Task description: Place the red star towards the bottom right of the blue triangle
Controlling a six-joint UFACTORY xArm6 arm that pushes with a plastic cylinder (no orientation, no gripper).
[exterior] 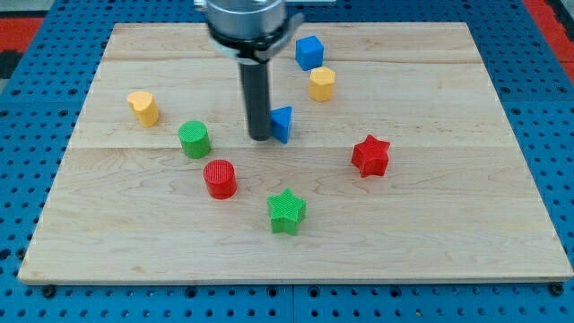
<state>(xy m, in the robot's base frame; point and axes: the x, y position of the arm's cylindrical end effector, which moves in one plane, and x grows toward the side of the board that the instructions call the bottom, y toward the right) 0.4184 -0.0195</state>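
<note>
The red star [369,155] lies right of the board's middle. The blue triangle [282,123] sits up and to the left of it, near the board's centre. My tip [260,137] stands right against the blue triangle's left side and partly hides it. The red star is to the lower right of the triangle, about a hundred pixels away from my tip.
A wooden board [466,233] holds a blue cube [308,51] and a yellow hexagon [322,83] at the top, a yellow block [143,107] and a green cylinder [194,139] at the left, a red cylinder [220,178] and a green star [287,211] below the tip.
</note>
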